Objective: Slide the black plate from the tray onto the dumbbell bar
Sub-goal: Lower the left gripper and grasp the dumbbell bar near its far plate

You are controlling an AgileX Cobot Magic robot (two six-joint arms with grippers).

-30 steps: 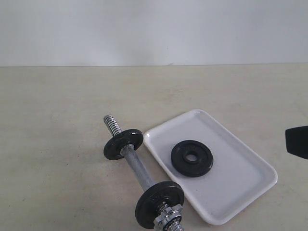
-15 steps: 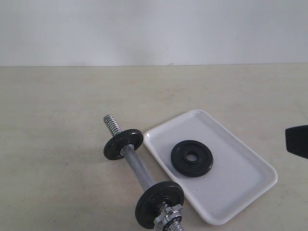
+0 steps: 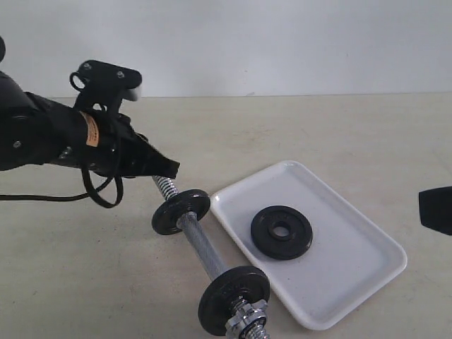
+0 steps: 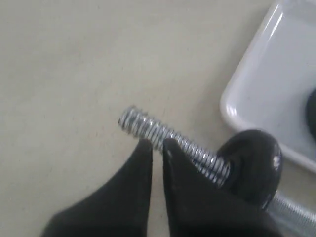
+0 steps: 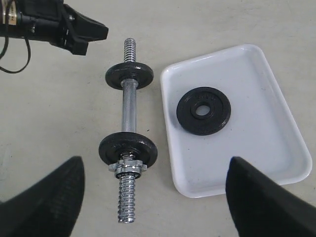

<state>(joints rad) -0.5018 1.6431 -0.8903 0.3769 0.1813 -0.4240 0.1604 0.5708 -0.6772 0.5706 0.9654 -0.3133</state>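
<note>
In the exterior view my left gripper (image 3: 168, 169) hangs at the bare threaded end of the bar (image 3: 201, 246), which lies on the counter (image 3: 318, 127) just beside the tray (image 3: 367, 279). The plate (image 3: 281, 232) lies flat in the tray, apart from both grippers. In the left wrist view the fingers (image 4: 133, 187) are pinched nearly together, holding nothing, with their tips at the thread; I cannot tell if they touch it. In the right wrist view the right gripper (image 5: 154, 165) stands wide and empty, well clear of bar and tray.
</note>
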